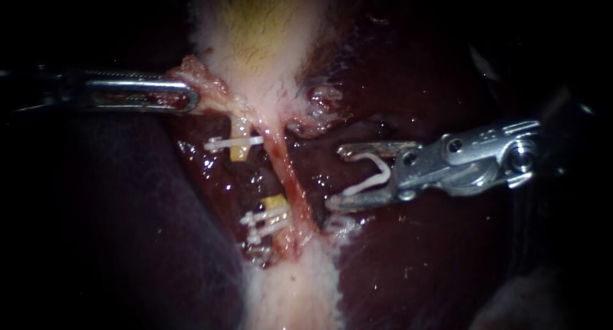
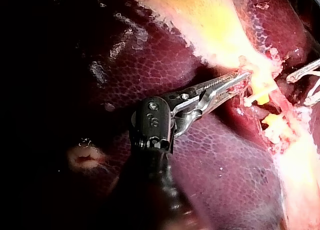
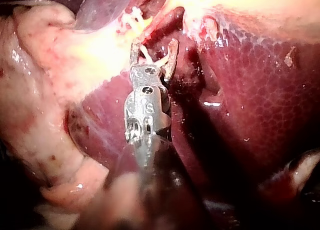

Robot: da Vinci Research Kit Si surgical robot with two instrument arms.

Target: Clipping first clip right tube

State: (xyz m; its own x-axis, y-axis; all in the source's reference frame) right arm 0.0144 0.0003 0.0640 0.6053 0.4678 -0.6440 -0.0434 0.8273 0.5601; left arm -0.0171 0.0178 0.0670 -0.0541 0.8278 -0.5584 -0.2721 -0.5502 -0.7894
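Right instrument (image 1: 335, 178) jaws: spread wide, with an open white clip (image 1: 367, 184) seated between them, one leg against each jaw. Left instrument (image 1: 191, 99) jaws: pressed together on a pale tissue flap (image 1: 195, 71) at the gallbladder's (image 1: 255, 36) edge.

Endoscope view: the clip stands just beside the right tube (image 1: 287, 170), not touching it. The right wrist view does not show that gap.

Right tube: pink, with a steep long axis running from the gallbladder downward and slanting toward the right instrument's side. The clip's mouth faces it, crosswise. The left tube (image 1: 241, 151) alongside carries clips.
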